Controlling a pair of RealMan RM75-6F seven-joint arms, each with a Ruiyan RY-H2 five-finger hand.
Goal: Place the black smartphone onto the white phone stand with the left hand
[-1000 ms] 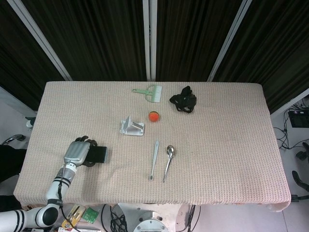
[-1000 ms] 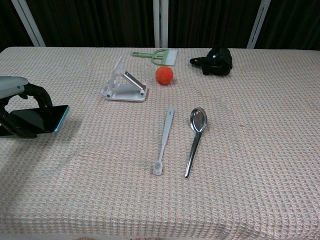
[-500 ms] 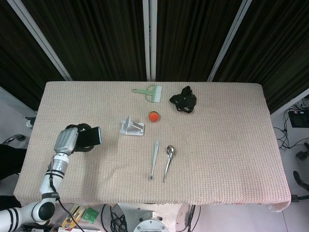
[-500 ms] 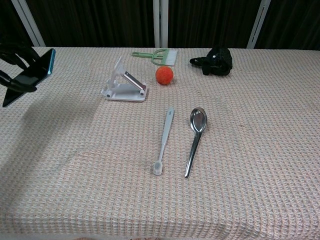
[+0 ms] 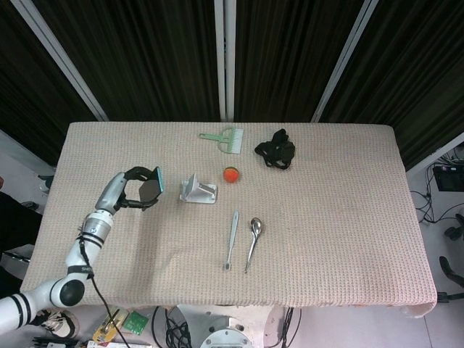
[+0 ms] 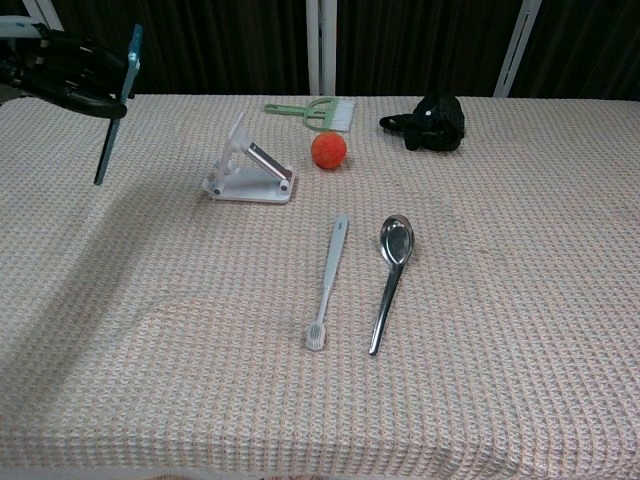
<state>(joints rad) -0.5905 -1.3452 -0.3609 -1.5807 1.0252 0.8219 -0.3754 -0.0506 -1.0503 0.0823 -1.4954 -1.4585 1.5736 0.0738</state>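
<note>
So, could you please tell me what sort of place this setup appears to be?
Probably a robot lab or test bay: a table under woven beige cloth, dark curtains behind it, cables and a circuit board on the floor beneath.

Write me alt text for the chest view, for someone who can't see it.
At upper left, the robot's left hand holds a black smartphone nearly upright above the table, apart from the white phone stand to its right. Behind the stand lie a green brush, an orange ball and a black object; nearer lie a toothbrush and spoon.
</note>
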